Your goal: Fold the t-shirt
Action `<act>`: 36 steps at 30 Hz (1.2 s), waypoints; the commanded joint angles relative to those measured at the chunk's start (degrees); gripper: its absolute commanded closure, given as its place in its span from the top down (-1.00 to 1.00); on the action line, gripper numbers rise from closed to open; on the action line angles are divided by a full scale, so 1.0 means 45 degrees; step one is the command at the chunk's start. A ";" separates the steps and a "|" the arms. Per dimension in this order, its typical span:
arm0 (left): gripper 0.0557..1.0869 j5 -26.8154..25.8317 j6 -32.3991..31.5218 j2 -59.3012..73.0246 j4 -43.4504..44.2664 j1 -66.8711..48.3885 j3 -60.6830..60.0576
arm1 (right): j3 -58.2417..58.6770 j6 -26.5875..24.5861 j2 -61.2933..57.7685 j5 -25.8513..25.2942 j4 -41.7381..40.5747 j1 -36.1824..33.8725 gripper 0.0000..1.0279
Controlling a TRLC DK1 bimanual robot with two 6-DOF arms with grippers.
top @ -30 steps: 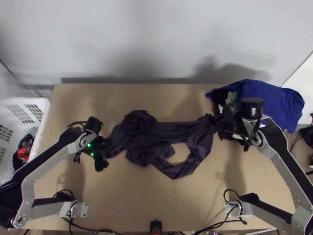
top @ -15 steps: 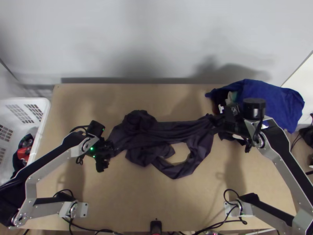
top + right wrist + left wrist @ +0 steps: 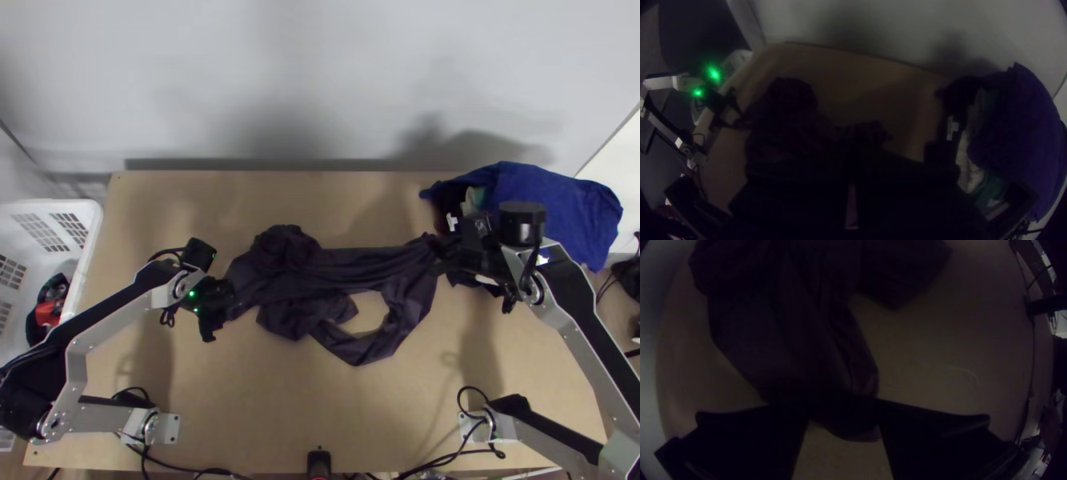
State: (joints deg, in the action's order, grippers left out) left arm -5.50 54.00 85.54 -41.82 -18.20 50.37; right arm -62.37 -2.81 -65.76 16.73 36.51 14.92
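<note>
Two containers flank the bunched dark t-shirt (image 3: 344, 274) on the table (image 3: 280, 384): a white basket (image 3: 90, 240) holding a red item (image 3: 50, 309), and a blue bag (image 3: 560, 212), where the right wrist view picks out green cloth (image 3: 989, 192). The left gripper (image 3: 222, 307) stands parted around one shirt end; the right gripper (image 3: 450, 251) clenches the other.

Your two silver-and-black arms (image 3: 568, 298)
You have flat silver links (image 3: 76, 372), small screws, black joints (image 3: 22, 412), looping cables (image 3: 472, 390) and green lights (image 3: 192, 294).

Beyond the left edge of the table (image 3: 360, 424), the white basket (image 3: 90, 232) is cut off by the top view's border; toward the far right corner, the right gripper (image 3: 452, 251) obscures the t-shirt's (image 3: 348, 270) end.
</note>
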 commanded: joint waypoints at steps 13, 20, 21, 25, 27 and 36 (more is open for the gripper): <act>-0.66 -0.2685 -0.1687 -0.2016 -0.0120 0.2305 0.1053 | -0.0691 0.0097 0.0199 0.0325 0.2042 0.0103 -0.93; -0.66 -0.5907 -0.2234 -0.4887 -0.4690 0.5430 0.4979 | -0.2664 -0.0216 0.1449 0.1321 0.4933 -0.0190 -0.94; -0.67 -0.6376 -0.2234 -0.5141 -0.5257 0.5919 0.5584 | -0.2898 -0.0391 0.1585 0.1497 0.5382 -0.0463 -0.94; -0.69 -0.8505 -0.2253 -0.5707 -0.7190 0.8165 0.8084 | -0.3738 -0.0704 0.2210 0.2512 0.6574 -0.2436 -0.94; -0.69 -0.9560 -0.2683 -0.5922 -0.7444 0.9356 0.9002 | -0.4109 -0.0704 0.2757 0.3098 0.6554 -0.3823 -0.94; -0.69 -1.0575 -0.8054 -0.8051 -0.3343 1.0020 1.0096 | -0.6922 0.1308 0.4007 0.4251 0.4503 -0.2788 -0.94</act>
State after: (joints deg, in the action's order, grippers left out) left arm -48.42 33.12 56.42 -67.24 23.16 90.17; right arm -84.49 -4.43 -51.27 33.34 63.51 -0.58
